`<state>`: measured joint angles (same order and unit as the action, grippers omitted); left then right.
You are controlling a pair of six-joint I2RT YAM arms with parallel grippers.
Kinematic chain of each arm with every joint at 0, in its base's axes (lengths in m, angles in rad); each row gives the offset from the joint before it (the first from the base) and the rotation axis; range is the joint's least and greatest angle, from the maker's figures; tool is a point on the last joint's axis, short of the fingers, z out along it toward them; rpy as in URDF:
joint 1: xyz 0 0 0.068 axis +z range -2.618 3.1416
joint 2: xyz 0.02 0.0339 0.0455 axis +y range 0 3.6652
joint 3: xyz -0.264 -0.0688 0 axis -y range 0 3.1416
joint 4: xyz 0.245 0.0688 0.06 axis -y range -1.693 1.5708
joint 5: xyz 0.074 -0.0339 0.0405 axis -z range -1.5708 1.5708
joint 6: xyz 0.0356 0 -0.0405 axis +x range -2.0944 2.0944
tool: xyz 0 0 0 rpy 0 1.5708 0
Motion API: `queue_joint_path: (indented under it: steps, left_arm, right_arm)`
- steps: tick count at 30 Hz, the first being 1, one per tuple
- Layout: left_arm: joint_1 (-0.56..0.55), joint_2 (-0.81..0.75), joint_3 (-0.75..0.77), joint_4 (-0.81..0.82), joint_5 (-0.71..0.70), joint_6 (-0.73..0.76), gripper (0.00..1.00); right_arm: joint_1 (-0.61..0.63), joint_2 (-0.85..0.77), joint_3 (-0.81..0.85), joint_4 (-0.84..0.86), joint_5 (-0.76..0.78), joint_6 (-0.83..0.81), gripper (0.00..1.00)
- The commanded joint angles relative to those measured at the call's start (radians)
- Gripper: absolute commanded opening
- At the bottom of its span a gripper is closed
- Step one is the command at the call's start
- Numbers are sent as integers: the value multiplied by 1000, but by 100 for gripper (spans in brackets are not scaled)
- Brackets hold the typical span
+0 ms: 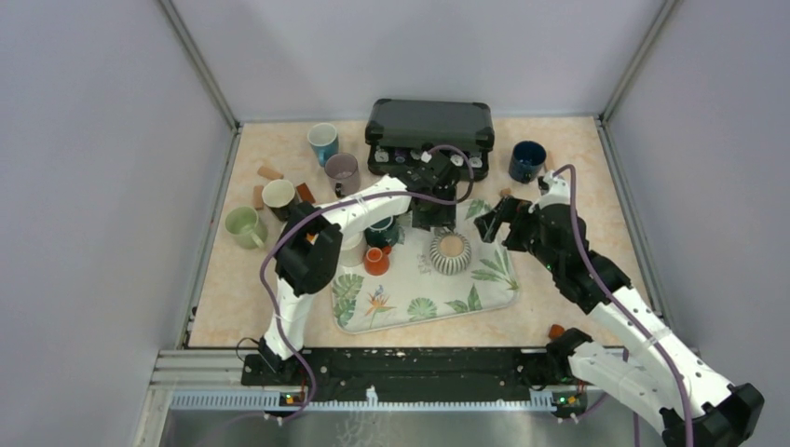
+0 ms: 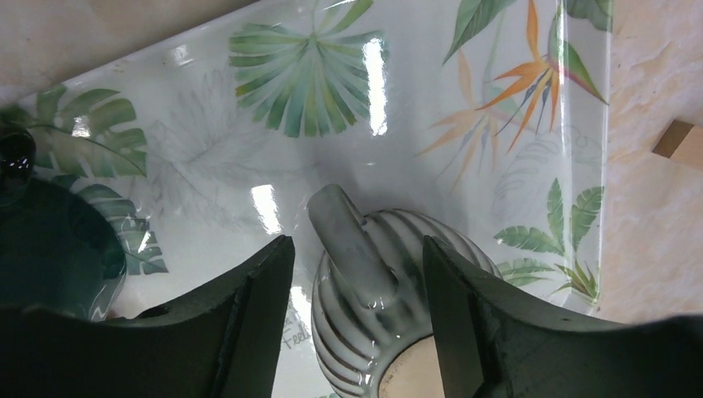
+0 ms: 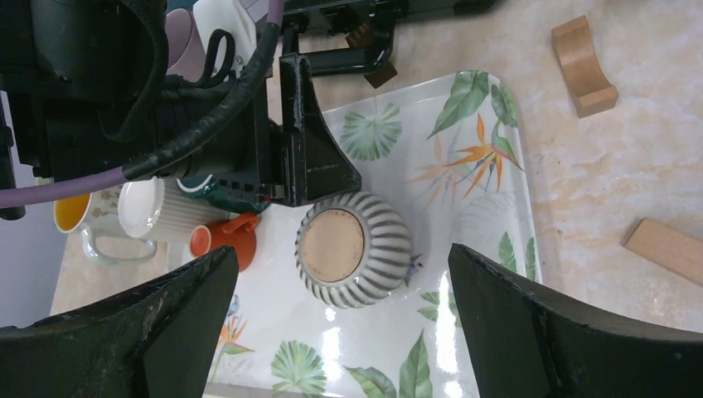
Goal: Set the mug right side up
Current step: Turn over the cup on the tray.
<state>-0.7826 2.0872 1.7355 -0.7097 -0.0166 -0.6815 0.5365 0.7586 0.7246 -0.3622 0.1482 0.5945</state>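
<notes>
Beige table [image 1: 559, 186], leafy white tray [image 1: 410, 300]: the striped grey mug [image 1: 451, 252] sits upside down on it, near a small orange cup [image 1: 376, 262]. My left gripper [image 2: 356, 247] stands loose around its handle [image 2: 341, 228]; my right gripper [image 3: 341, 255] hangs wide, empty.

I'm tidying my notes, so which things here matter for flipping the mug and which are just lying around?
In the job:
upside-down striped mug
left gripper straddling its handle

Lying about:
orange cup
dark blue mug
black case
wooden block

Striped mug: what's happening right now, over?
Left tool open astride handle. Right tool open, hovering apart. Mug upside down on tray. Orange cup nearby, not blocking.
</notes>
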Motion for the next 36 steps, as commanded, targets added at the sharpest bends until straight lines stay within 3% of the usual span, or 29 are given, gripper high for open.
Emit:
queue_joint_path:
  steps: [1,5,10,15,25,36]
  left_arm:
    - [-6,22,28,8,1,-9,63]
    - [-7,38,49,7,12,-8,55]
    - [-4,23,68,16,10,18,29]
    - [5,-8,74,41,14,61,13]
    - [39,-141,-56,222,148,165,0]
    - [107,-360,-357,554,338,317,0]
  right_arm:
    - [9,15,33,16,-15,-9,99]
    - [10,29,28,22,-18,-12,99]
    - [8,70,14,43,-31,-12,99]
    - [-6,137,4,80,-58,-8,99]
    - [-128,196,-95,272,-259,27,99]
    - [-184,287,-217,644,-399,-16,99]
